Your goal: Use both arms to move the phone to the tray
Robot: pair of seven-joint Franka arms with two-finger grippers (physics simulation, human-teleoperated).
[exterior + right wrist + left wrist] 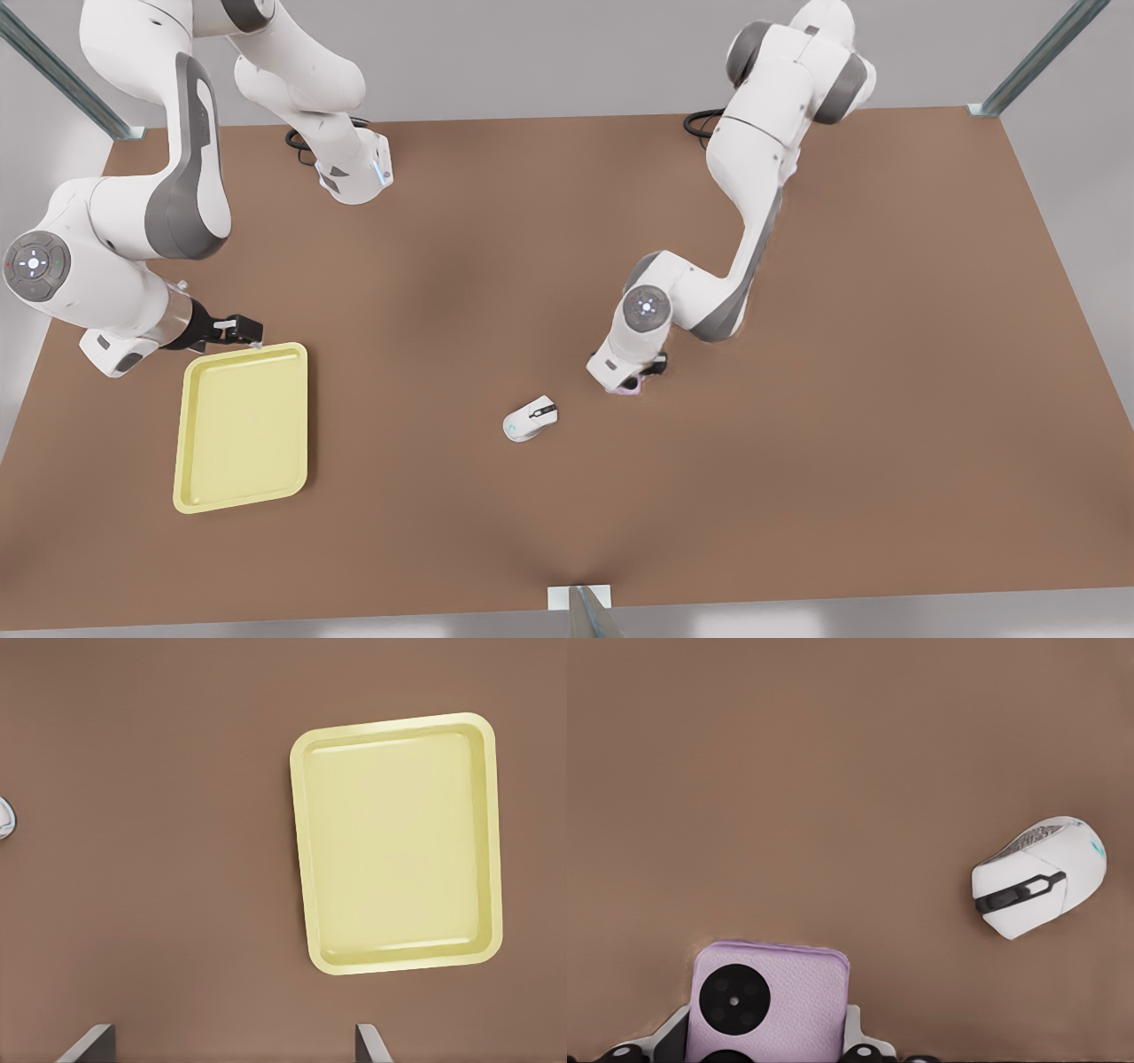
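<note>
At the middle right of the front view, the left gripper [636, 379] is raised above the table [850, 372], its fingers holding the pink-lilac phone [769, 1003]. A white computer mouse [530, 418] lies nearby. At the left, the right gripper [237, 330] hangs spread apart by the yellow tray [243, 427].

Lilac phone [769, 1005] flat; yellow tray [244, 427] apart

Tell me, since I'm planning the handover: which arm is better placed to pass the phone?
The left. Its gripper holds the phone above the table, fingers on either side. The right gripper waits open by the tray.
</note>
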